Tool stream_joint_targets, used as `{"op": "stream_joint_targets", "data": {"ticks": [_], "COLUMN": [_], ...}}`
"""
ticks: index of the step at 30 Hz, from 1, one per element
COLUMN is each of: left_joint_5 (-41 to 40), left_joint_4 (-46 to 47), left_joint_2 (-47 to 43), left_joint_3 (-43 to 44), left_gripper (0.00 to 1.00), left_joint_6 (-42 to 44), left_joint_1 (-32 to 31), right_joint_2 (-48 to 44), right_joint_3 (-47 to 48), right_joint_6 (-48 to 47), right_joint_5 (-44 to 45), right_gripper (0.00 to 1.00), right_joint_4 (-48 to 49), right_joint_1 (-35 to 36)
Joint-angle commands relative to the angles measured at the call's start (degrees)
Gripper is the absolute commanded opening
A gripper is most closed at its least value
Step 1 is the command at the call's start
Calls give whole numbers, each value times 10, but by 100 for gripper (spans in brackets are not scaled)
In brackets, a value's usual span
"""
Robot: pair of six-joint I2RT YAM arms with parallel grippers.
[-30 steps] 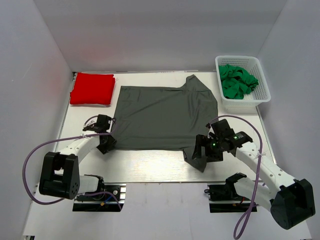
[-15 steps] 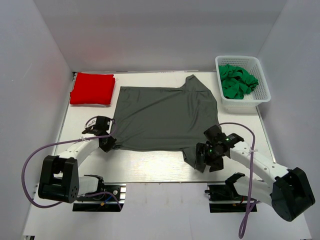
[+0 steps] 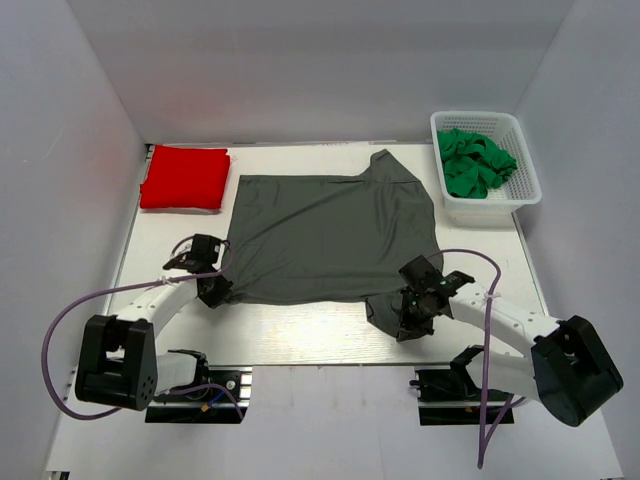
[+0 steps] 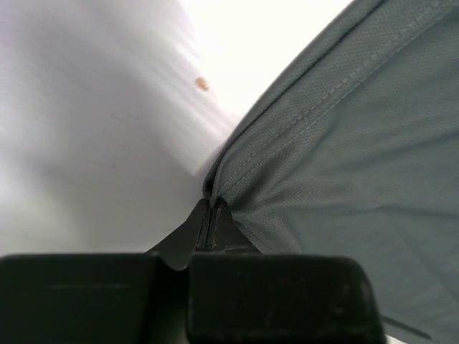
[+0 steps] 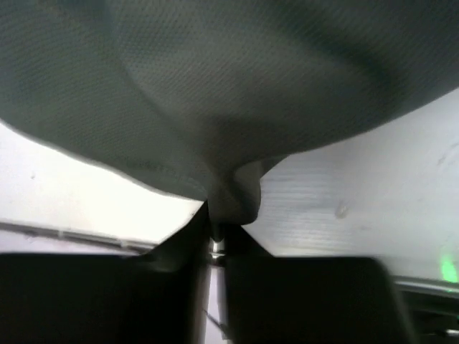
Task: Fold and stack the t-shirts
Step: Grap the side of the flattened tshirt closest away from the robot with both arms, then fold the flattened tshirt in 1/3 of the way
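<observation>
Left gripper (image 4: 212, 222) and right gripper (image 5: 217, 228) clamped tight on near corners of the grey t-shirt (image 3: 330, 235) — soft, fine-meshed knit, stitched hem.

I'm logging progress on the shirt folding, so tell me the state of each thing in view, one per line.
Dark grey cloth t-shirt: spread out on the table, not yet folded up.
Bright red cloth t-shirt: folded, at the far left corner.
White plastic basket: upright, holding cloth.
Green cloth: crumpled in the basket.
Left gripper: shut on the grey shirt's near left corner.
Right gripper: shut on its bunched near right corner.
</observation>
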Motion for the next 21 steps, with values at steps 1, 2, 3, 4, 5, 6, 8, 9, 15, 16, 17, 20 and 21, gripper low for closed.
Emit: {"op": "stream_joint_targets", "data": {"ticks": [1,2,3,4,5,6,8,9,15,16,17,20,21], "left_joint_5": [-26,-33,-39,-46,-46,-52,-52,-61,-80,-74,-74,-74,-74], "left_joint_4": [-40,-61,-74,-87,-101,-126,-148,-172,-213,-219,-219,-231,-231], "left_joint_2": [-15,-15,-15,-9,-9,-2,4,4,10,10,10,15,15], "left_joint_3": [2,13,21,30,48,56,76,82,98,98,98,104,104], "left_gripper": [0,0,0,0,0,0,0,0,0,0,0,0,0], "left_joint_6": [6,6,6,6,-1,-1,-1,-1,-1,-1,-1,-1,-1], "left_joint_1": [1,1,1,1,1,1,1,1,1,1,1,1,1], "right_joint_2": [-3,-13,-18,-32,-48,-56,-74,-75,-81,-81,-83,-88,-99], "right_joint_3": [-7,-7,-7,-6,-4,-3,-1,2,50,53,55,49,46], "right_joint_6": [21,29,30,32,36,37,39,33,23,22,17,18,20], "right_joint_5": [47,61,58,55,25,17,-10,-45,-65,-67,-69,-92,-96], "right_gripper": [0,0,0,0,0,0,0,0,0,0,0,0,0], "right_joint_4": [10,-3,-14,-22,-36,-46,-67,-83,-171,-180,-194,-201,-196], "right_joint_1": [5,4,5,4,5,5,10,14,47,49,48,52,51]}}
